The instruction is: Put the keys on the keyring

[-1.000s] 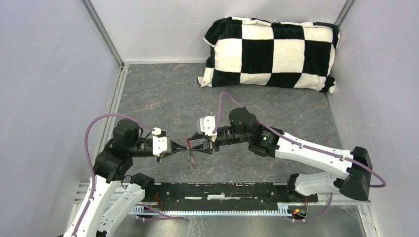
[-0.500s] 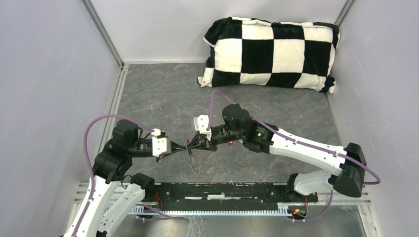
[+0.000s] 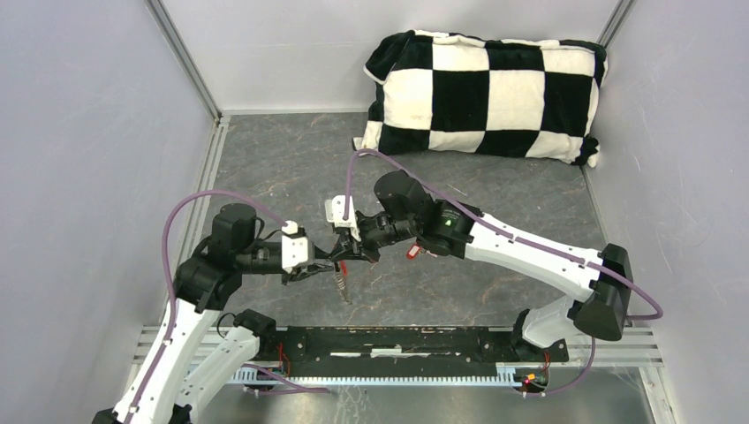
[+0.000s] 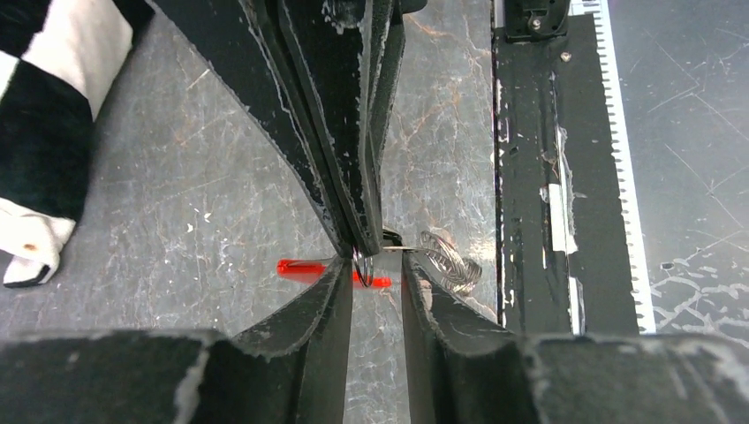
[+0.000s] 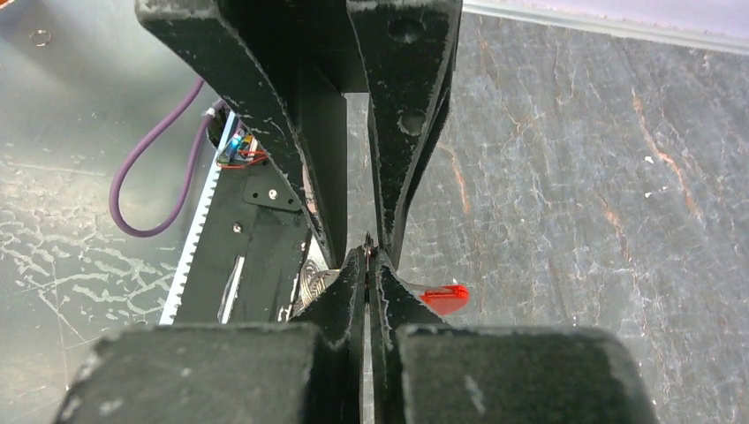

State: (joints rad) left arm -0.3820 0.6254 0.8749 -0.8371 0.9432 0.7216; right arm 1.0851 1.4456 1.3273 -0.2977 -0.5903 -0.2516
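Observation:
The keyring (image 3: 342, 283) hangs between the two grippers above the table. Its red fob (image 4: 305, 268) shows edge-on, and a bunch of silver rings (image 4: 450, 262) sits beside it. My right gripper (image 5: 366, 252) is shut on one thin ring (image 4: 363, 265), with the red fob (image 5: 444, 298) and the silver rings (image 5: 312, 284) showing on either side of it. My left gripper (image 4: 378, 267) is open, one finger on each side of the right gripper's tips (image 3: 346, 256). I cannot make out the keys among the rings. A small red piece (image 3: 412, 252) lies by the right forearm; I cannot tell whether it is a key.
A black-and-white checked pillow (image 3: 484, 93) lies at the back right. A black rail with a toothed strip (image 3: 397, 346) runs along the near edge, between the arm bases. Grey walls close in both sides.
The right arm has slid left and its jaws have shut on the ring. The left gripper, shut before, has opened and let go.

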